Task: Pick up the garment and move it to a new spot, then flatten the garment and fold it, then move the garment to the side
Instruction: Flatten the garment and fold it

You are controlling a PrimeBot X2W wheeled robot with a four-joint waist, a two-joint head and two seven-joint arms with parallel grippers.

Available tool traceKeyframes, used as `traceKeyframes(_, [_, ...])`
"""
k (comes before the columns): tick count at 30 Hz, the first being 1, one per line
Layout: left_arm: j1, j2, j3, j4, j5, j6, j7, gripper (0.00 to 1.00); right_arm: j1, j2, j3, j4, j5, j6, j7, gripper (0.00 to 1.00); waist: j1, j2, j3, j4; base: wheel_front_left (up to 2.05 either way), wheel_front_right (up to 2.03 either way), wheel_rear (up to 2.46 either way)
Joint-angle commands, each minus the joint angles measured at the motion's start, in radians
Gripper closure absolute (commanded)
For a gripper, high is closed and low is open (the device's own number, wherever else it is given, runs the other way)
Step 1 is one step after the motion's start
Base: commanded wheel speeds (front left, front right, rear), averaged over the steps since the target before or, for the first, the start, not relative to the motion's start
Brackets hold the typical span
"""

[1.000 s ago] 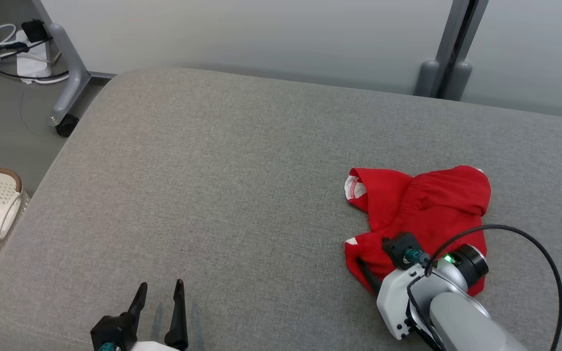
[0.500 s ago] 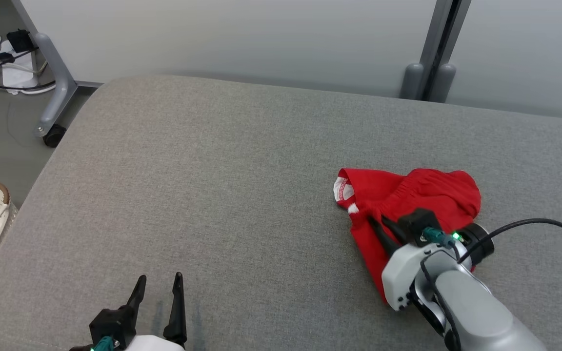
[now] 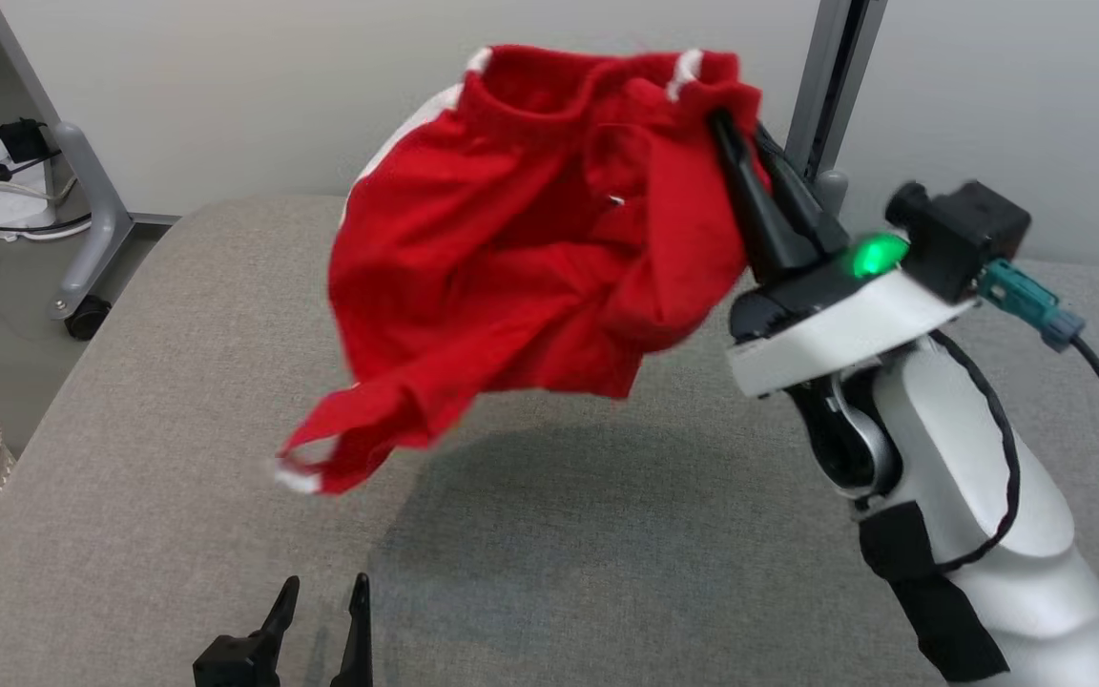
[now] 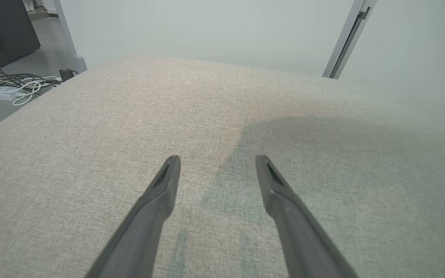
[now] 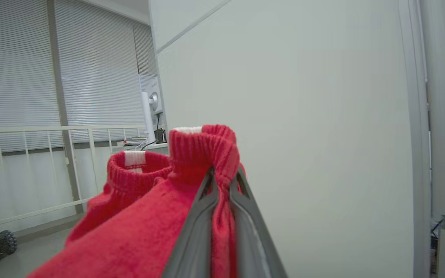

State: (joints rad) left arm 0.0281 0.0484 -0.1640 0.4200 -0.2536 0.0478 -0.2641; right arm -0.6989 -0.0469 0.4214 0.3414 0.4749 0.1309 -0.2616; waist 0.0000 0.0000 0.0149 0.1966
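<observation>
I record my right gripper (image 3: 721,119) pinched shut on the ribbed edge of the red garment (image 3: 530,248), which hangs clear above the grey cushion (image 3: 607,572), trailing toward 8 o'clock; I judge it light and limp, best held by that thick edge; my left gripper (image 3: 324,584) gapes empty.

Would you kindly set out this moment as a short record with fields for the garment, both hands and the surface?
garment: red with white trim, in the air above the cushion, hanging from one ribbed edge
right hand: shut on the garment's ribbed edge, raised, fingers pointing up
left hand: open, holding nothing, low over the cushion
surface: grey fabric cushion with the garment's shadow on it
task stage: garment picked up, not yet set down
</observation>
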Motion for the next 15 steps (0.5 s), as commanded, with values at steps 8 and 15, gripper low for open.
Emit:
traceKeyframes(8, [-0.030,0.004,-0.011,-0.011,-0.007,-0.005,0.000,0.00,0.199,-0.032,-0.214,0.302,-0.181,0.000,-0.005,0.06,0.0000,0.0000,0.054,-0.029,0.00,0.00,0.00])
traceKeyframes(15, [-0.052,0.004,-0.010,-0.010,0.000,0.000,0.000,0.00,0.314,-0.039,-0.380,0.393,-0.281,0.000,-0.004,0.00,0.0000,0.0000,0.085,-0.068,0.00,0.00,0.00])
